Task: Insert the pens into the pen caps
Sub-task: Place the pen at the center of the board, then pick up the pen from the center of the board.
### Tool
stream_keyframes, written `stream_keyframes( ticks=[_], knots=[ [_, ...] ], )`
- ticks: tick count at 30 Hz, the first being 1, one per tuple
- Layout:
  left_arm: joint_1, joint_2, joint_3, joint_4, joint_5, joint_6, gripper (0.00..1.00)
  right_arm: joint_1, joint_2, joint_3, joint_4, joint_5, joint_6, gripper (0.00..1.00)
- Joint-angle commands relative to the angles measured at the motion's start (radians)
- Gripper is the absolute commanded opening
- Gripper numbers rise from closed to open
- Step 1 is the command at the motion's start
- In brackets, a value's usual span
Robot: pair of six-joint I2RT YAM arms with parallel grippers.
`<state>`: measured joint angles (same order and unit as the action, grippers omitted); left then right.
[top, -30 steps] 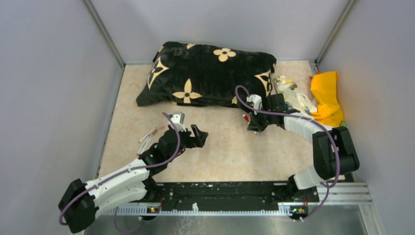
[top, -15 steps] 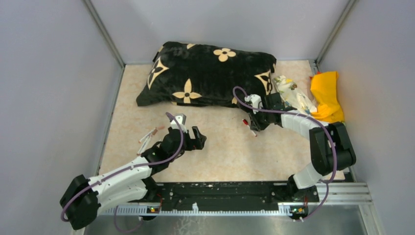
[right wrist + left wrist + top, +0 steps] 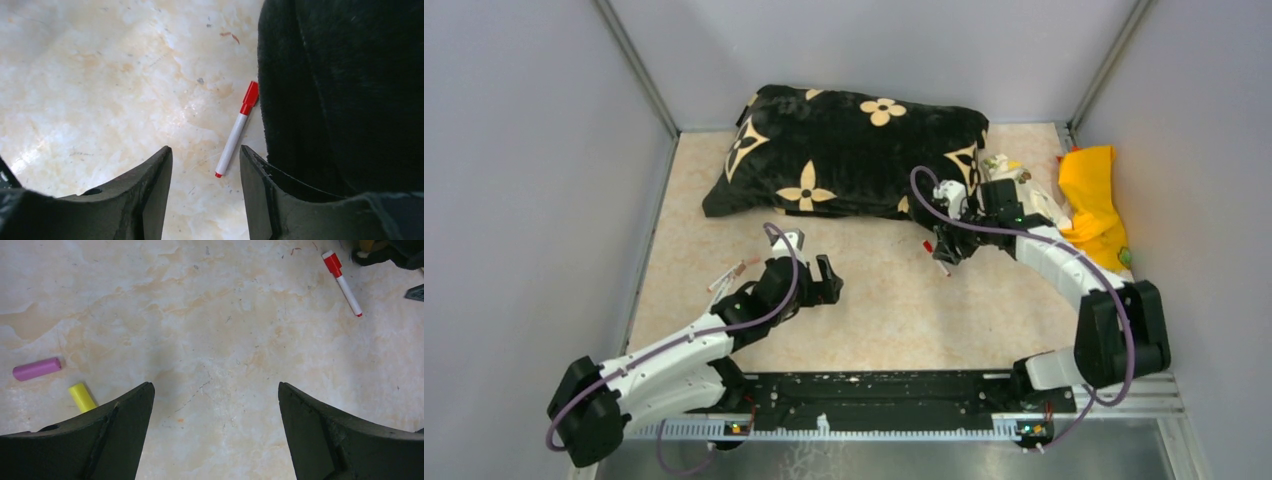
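Now, red pen (image 3: 235, 133) loose ahead of parted right jaws, left jaws wide apart

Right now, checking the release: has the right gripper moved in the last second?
Yes: the right gripper drew slightly back toward the black cushion, jaws parted, red-capped pen left lying.

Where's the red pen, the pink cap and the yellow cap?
red pen (image 3: 235, 134), right wrist view, middle of its white barrel.
pink cap (image 3: 36, 368), left wrist view, middle of its side.
yellow cap (image 3: 81, 396), left wrist view, middle of its side.
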<state>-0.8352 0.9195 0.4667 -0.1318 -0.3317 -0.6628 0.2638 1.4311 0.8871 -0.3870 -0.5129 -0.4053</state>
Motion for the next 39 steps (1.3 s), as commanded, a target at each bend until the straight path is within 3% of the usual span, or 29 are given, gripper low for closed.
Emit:
stream_keyframes(
  ticks=[1,5,8,15,17,22,26,30,34,39],
  knots=[
    [0.002,-0.038,0.028,-0.091,-0.055,-0.015,0.98,-0.020,-0.122,0.033,-0.015,-0.165,-0.055,0.53],
    [0.020,-0.084,0.042,-0.134,-0.113,0.022,0.87,-0.020,-0.144,0.031,-0.023,-0.238,-0.063,0.54],
    [0.090,-0.130,0.072,-0.125,-0.043,0.158,0.82,-0.011,-0.150,0.033,-0.027,-0.263,-0.059,0.54],
    [0.270,-0.036,0.281,-0.263,0.098,0.608,0.98,0.015,-0.175,0.026,-0.017,-0.282,-0.054,0.54],
    [0.328,0.011,0.302,-0.304,0.176,0.767,0.98,0.015,-0.183,0.023,-0.014,-0.285,-0.052,0.54],
    [0.504,0.096,0.267,-0.373,0.296,0.993,0.90,0.017,-0.201,0.009,0.008,-0.259,-0.045,0.54],
    [0.513,0.088,0.217,-0.361,0.353,1.167,0.83,0.016,-0.192,0.007,0.013,-0.246,-0.042,0.54],
    [0.527,0.123,0.169,-0.336,0.363,1.204,0.81,0.020,-0.183,0.006,0.014,-0.252,-0.040,0.54],
    [0.568,0.187,0.137,-0.295,0.374,1.242,0.70,0.032,-0.184,0.007,0.014,-0.251,-0.039,0.54],
    [0.632,0.300,0.197,-0.332,0.383,1.241,0.62,0.034,-0.189,0.007,0.014,-0.252,-0.040,0.54]
  ],
)
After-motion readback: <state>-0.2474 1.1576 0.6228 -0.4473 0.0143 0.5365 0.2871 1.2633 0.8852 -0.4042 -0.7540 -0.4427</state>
